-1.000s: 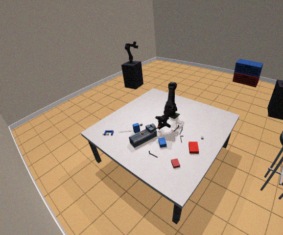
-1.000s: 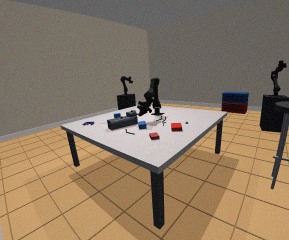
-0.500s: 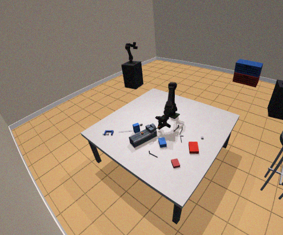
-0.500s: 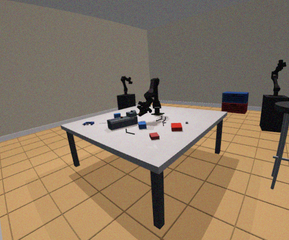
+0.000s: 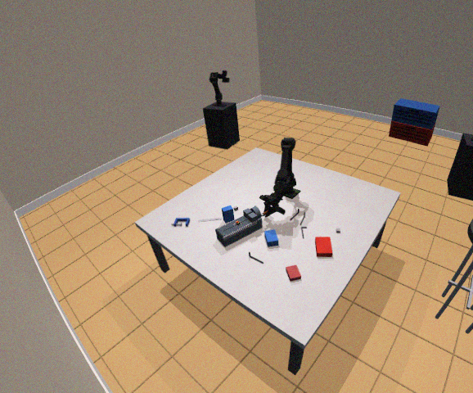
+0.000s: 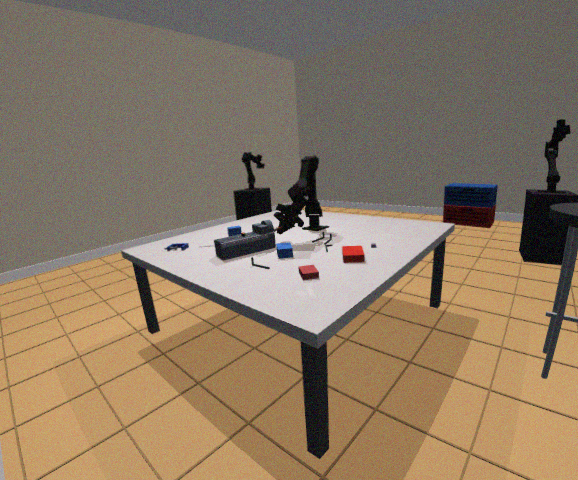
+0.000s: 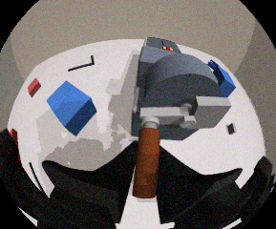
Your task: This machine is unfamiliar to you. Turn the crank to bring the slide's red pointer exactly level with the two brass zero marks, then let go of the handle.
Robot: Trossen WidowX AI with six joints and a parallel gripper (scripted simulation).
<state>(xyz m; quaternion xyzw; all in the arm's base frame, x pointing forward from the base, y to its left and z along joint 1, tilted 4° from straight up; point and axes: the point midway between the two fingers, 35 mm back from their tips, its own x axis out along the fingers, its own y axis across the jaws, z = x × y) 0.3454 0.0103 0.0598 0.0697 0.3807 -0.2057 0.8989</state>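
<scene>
The machine (image 5: 239, 230) (image 6: 244, 243) is a dark grey block near the middle of the white table (image 5: 346, 203). At its near end a grey crank disc (image 7: 176, 83) carries a brown handle (image 7: 148, 160) that points toward the wrist camera. My gripper (image 7: 144, 145) (image 5: 266, 209) (image 6: 282, 222) is shut on the brown handle, with one dark finger on each side of it. A small red and orange pointer (image 7: 168, 46) (image 5: 237, 221) shows on top of the slide; the brass marks are too small to tell apart.
Blue blocks (image 5: 271, 237) (image 5: 227, 213) (image 7: 72, 107) lie beside the machine. Red blocks (image 5: 323, 246) (image 5: 293, 272), several hex keys (image 5: 255, 257) (image 5: 303, 232) and a blue clamp (image 5: 181, 221) lie around it. Other arms on pedestals and a stool stand off the table.
</scene>
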